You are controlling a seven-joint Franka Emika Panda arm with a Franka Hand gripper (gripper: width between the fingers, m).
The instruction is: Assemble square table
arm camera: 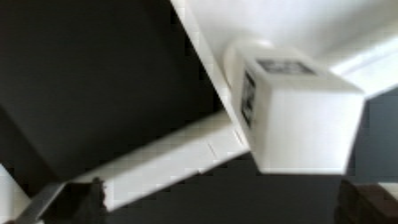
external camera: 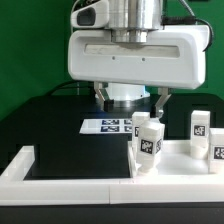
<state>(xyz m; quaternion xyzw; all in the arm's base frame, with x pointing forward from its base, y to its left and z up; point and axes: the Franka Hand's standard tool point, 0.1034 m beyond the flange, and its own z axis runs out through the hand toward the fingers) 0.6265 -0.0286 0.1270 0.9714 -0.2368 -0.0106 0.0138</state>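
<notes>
1. No bin or box shows; the only enclosure is the white border rail (external camera: 60, 172) that frames the black table (external camera: 50, 125) along the near edge and the exterior view's left. Inside this frame, toward the exterior view's right, sit the furniture parts.
2. The marker board (external camera: 108, 126) lies flat on the table farther back, just below the robot's white wrist housing (external camera: 135, 52), and carries nothing but its printed tags.
3. The tool (external camera: 131, 99) hangs under that housing with its two grey fingers spread wide — one finger (external camera: 161, 101) shows on the exterior view's right, the other on the left. Nothing is between them and they touch no part. In the wrist view two dark fingertips show at the picture's edge, again clear of the parts.
4. The white legs stand upright, long axis vertical, tags facing the exterior camera: the nearest leg (external camera: 148, 148) stands in front, a second leg (external camera: 141, 124) just behind it, and a third leg (external camera: 200, 130) well apart toward the exterior view's right.
5. A fourth white block at the exterior view's far right edge is cut off — I cannot tell what it is.
6. The wrist view shows a leg (arm camera: 294, 115) close up, its tagged face turned away from the fingertips, beside white rail or slab surfaces I cannot tell apart.
</notes>
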